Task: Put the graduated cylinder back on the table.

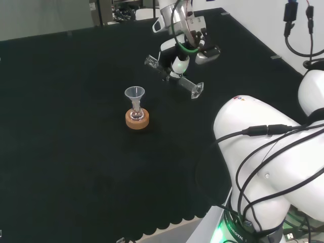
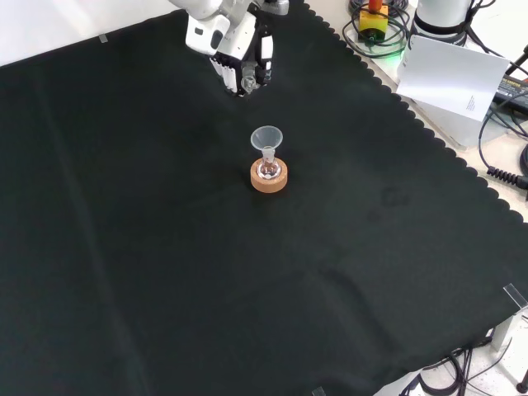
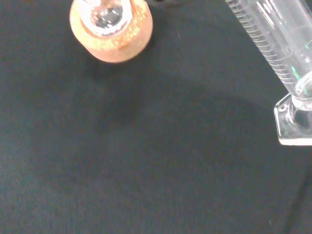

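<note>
While the graduated cylinder (image 1: 172, 76) is gripped around its middle by the curled fingers of the robot hand (image 1: 178, 62), it is held tilted nearly level above the black-clothed counter (image 1: 76, 152), its hexagonal base lowest in the head view. Nearby, a small flask with a clear funnel (image 1: 134, 94) is seated on a cork ring (image 1: 137, 119).

in the wrist view the graduated cylinder (image 3: 273, 44) and the cork ring (image 3: 111, 30) run off the picture's edge, and the cylinder's print is too small to read. in the front view the hand (image 2: 239, 51) covers most of the cylinder. whether the flask (image 1: 135, 112) under the funnel (image 1: 134, 93) holds anything cannot be told.
</note>
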